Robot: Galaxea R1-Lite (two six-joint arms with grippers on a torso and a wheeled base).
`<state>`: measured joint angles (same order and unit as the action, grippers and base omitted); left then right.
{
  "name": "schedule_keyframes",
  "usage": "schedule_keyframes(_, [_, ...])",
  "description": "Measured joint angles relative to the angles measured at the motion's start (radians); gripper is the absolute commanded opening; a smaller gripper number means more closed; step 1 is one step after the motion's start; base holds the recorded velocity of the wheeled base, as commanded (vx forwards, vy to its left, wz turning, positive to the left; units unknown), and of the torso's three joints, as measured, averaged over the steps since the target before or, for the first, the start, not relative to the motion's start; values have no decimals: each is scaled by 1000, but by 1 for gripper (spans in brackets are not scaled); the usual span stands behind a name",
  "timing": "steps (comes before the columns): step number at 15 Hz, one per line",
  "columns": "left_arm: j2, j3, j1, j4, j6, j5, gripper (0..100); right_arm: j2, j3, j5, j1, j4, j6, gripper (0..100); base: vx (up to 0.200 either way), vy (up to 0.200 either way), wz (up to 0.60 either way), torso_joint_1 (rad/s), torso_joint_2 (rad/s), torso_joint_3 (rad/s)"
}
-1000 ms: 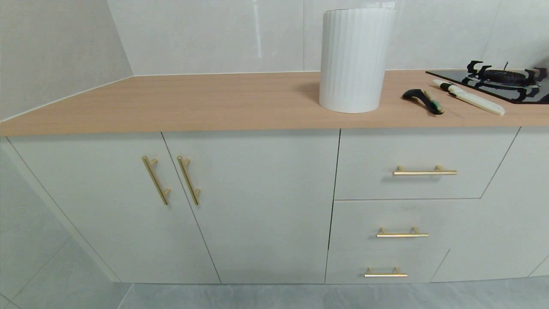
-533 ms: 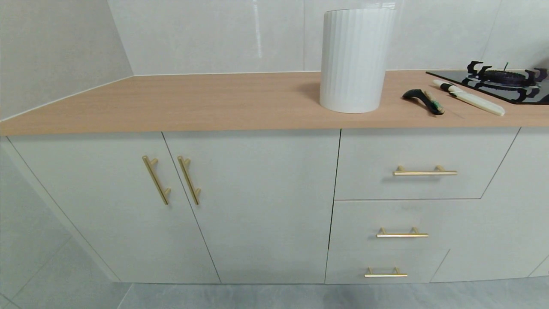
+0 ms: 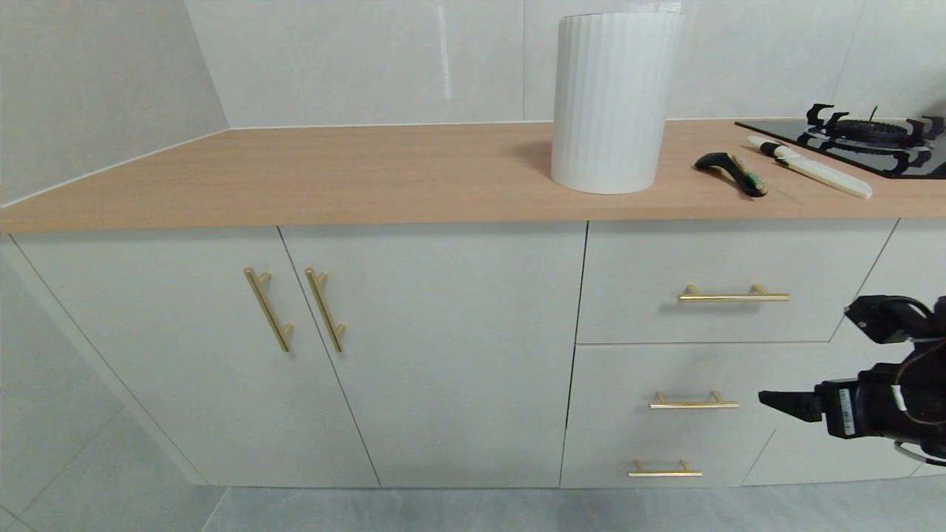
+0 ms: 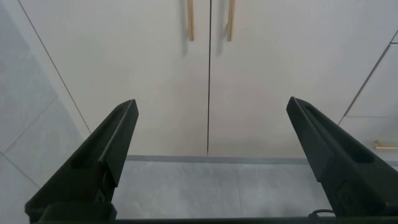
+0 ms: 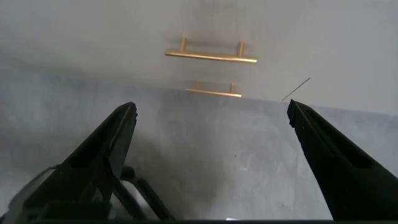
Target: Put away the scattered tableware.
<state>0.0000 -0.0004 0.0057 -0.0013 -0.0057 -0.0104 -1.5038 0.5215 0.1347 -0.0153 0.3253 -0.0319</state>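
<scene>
Well below the container (image 3: 606, 103), the arms hung low: the left gripper (image 4: 211, 106) faced the doors (image 3: 443, 332) down to the container's left, the right gripper (image 5: 211, 109) faced the drawers (image 3: 739, 258) down to its right, both with jaws spread wide and empty. On the counter (image 3: 332, 177), just right of the container, lay a peeler (image 3: 728, 172), then a knife (image 3: 809, 168). The right arm should probably reach in toward the drawers, then close across a drawer's handle.

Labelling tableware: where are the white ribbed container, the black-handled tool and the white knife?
white ribbed container (image 3: 606, 111), head view, its side wall.
black-handled tool (image 3: 719, 162), head view, its curved black handle.
white knife (image 3: 824, 175), head view, middle of its blade.
</scene>
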Motion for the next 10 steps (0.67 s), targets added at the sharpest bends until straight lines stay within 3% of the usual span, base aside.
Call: schedule_keyframes(10, [0, 0, 0, 0, 0, 0, 100, -471, 14, -69, -1, 376, -7, 100, 0, 0, 0, 0, 0, 0])
